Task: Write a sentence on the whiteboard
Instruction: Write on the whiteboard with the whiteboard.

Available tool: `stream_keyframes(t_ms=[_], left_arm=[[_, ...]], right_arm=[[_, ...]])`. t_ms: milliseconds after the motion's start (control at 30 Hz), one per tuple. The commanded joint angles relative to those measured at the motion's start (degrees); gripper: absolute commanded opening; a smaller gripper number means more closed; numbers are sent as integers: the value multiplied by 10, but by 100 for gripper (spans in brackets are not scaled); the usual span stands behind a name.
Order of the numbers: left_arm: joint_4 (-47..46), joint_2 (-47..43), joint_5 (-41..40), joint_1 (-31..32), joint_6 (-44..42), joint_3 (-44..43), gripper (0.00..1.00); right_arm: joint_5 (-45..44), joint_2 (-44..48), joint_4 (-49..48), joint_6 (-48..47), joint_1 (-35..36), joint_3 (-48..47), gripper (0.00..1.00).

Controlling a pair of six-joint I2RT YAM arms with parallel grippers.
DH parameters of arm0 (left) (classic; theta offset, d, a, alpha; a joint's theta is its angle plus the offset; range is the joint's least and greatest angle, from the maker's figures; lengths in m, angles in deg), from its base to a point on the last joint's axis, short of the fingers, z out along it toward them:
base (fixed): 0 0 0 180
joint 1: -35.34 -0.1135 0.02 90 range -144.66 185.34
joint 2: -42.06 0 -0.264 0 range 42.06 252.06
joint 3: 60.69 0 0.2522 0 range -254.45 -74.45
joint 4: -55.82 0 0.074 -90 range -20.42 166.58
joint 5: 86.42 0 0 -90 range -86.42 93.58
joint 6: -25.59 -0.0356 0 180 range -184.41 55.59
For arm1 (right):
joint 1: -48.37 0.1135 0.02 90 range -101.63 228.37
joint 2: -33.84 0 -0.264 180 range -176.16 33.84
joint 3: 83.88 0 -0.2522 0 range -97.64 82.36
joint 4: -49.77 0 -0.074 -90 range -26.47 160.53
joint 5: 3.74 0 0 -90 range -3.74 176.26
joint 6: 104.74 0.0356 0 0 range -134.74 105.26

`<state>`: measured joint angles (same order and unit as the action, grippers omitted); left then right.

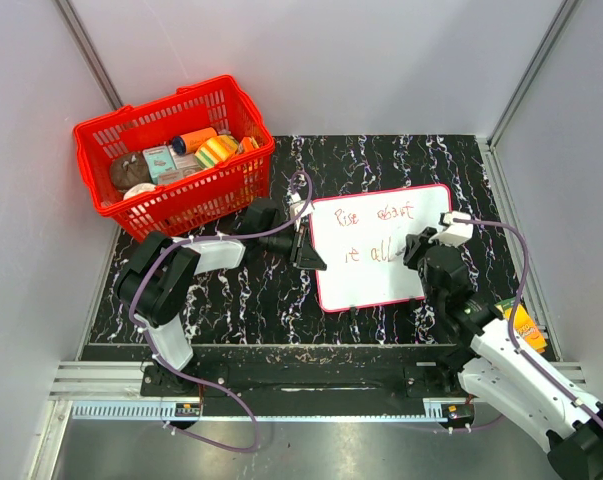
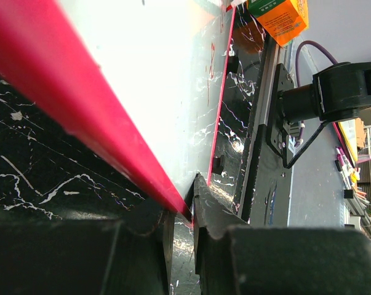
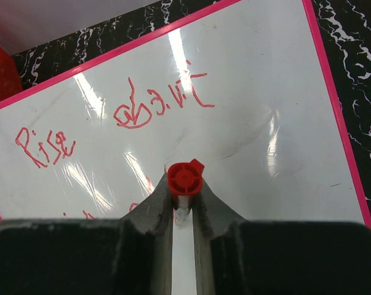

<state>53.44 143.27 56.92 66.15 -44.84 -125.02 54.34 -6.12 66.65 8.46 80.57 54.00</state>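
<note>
From above, the flat white rectangular whiteboard (image 1: 381, 275) with rounded corners and a thin pink-red edge lies on the black marbled table (image 1: 231, 300), right of centre, slightly turned. The sentence (image 1: 373, 232) stands on it in thin red handwriting, two short lines in the far half. The left gripper (image 1: 307, 252) sits at the board's left edge. The right gripper (image 1: 424, 250) hangs over the board's right part, beside the end of the second line. A red plastic mesh basket (image 1: 116, 135) filled with small packs stands at the far left, well apart from the board. An orange cardboard box (image 1: 526, 325) lies at the near right edge of the table.

In the left wrist view, the left gripper (image 2: 185, 216) is nearly closed, its two black fingers pinching the pink rim of the whiteboard (image 2: 148, 74). The orange box (image 2: 280, 15) shows beyond the board.

In the right wrist view, the right gripper (image 3: 184, 206) is clamped tight on a red marker (image 3: 185, 178), whose round end shows between the fingertips. The whiteboard (image 3: 277, 129) lies below, the sentence (image 3: 154, 104) just beyond the marker. Whether the tip touches the board cannot be told.
</note>
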Motion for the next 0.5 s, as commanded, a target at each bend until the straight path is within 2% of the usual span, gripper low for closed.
stream_keyframes(t_ms=[0, 467], left_arm=[[29, 7, -38, 22, -54, -1, 0], [28, 7, -39, 25, -54, -2, 0]], right_arm=[[-3, 4, 27, 9, -3, 11, 0], [-40, 3, 8, -8, -3, -26, 0]])
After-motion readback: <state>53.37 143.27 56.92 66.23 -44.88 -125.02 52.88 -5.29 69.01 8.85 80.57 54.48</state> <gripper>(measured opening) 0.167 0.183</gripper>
